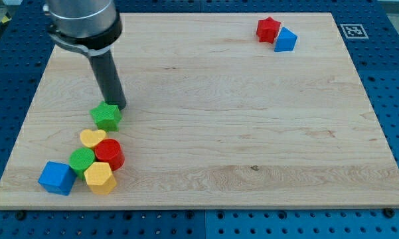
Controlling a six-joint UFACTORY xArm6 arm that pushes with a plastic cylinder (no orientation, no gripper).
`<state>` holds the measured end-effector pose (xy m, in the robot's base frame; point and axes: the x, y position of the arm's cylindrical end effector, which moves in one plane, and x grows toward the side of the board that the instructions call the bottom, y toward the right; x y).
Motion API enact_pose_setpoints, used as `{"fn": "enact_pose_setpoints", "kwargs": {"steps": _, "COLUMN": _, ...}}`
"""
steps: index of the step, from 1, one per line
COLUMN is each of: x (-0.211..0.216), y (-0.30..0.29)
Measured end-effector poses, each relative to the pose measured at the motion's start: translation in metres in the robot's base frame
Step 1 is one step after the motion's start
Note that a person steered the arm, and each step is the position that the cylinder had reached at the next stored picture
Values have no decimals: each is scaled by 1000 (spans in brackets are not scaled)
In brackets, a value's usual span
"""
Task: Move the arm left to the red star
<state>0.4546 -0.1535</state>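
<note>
The red star (268, 29) lies near the view's top right on the wooden board (206, 99), touching a blue block (285, 40) on its lower right. My tip (119, 106) rests on the board at the view's left, just above and right of a green star (106, 115), far to the left of the red star.
A cluster sits at the view's lower left: a yellow heart (92, 138), a red cylinder (109, 153), a green block (82, 160), a yellow hexagon (100, 177) and a blue cube (56, 177). The arm's grey body (83, 23) hangs over the top left.
</note>
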Motion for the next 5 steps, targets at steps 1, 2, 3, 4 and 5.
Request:
{"fn": "enact_pose_setpoints", "kwargs": {"steps": 1, "x": 11, "y": -1}}
{"fn": "enact_pose_setpoints", "kwargs": {"steps": 2, "x": 13, "y": -1}}
{"fn": "enact_pose_setpoints", "kwargs": {"steps": 3, "x": -20, "y": 28}}
{"fn": "enact_pose_setpoints", "kwargs": {"steps": 4, "x": -18, "y": 116}}
{"fn": "enact_pose_setpoints", "kwargs": {"steps": 5, "x": 2, "y": 184}}
